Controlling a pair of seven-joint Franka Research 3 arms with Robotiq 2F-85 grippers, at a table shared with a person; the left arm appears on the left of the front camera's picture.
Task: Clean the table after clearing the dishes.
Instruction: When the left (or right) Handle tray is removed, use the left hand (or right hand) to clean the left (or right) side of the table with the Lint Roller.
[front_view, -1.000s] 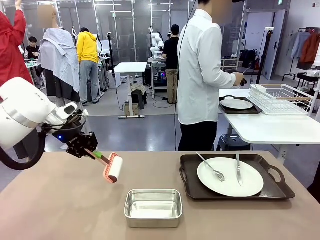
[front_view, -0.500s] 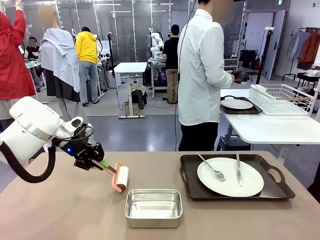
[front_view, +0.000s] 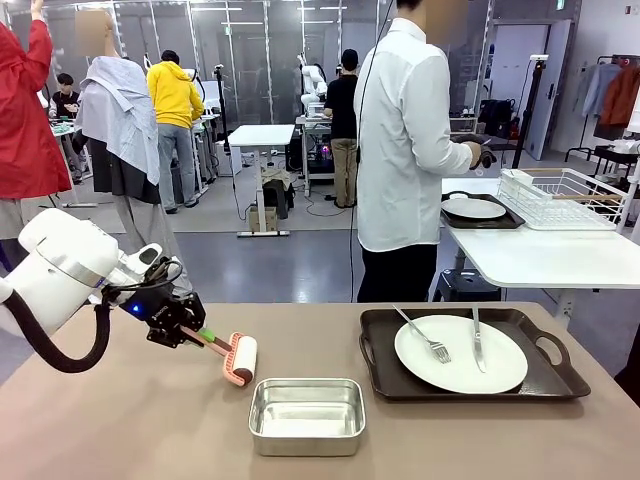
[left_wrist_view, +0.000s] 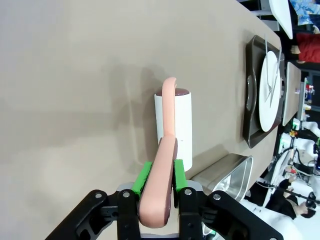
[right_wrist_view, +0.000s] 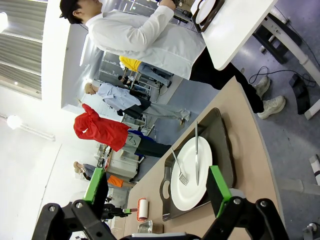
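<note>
While the left gripper (front_view: 186, 325) is clamped tight on the pink handle of the roller (front_view: 240, 360), its green pads (left_wrist_view: 143, 178) press that handle from both sides in the left wrist view, and the white drum (left_wrist_view: 173, 122) sits low over the table (front_view: 110, 420); whether it touches the top I cannot tell. It hangs over the table's left half, just beside the left far corner of the steel pan (front_view: 306, 415), which stands near the front edge at the middle. On the table's right side a dark tray (front_view: 382, 386) carries a white plate (front_view: 492, 376), with a fork (front_view: 426, 336) lying on the plate's left part and a knife (front_view: 477, 340) to the right of it. The right gripper (right_wrist_view: 156, 172) is spread wide with nothing between its fingers, and its camera looks down the table at that tray. A person (front_view: 400, 150) in a white shirt stands at the far side, turned toward a white side table (front_view: 540, 258). There a second plate (front_view: 473, 208) rests on another dark tray (front_view: 503, 223), just beside a wire rack (front_view: 565, 195).
</note>
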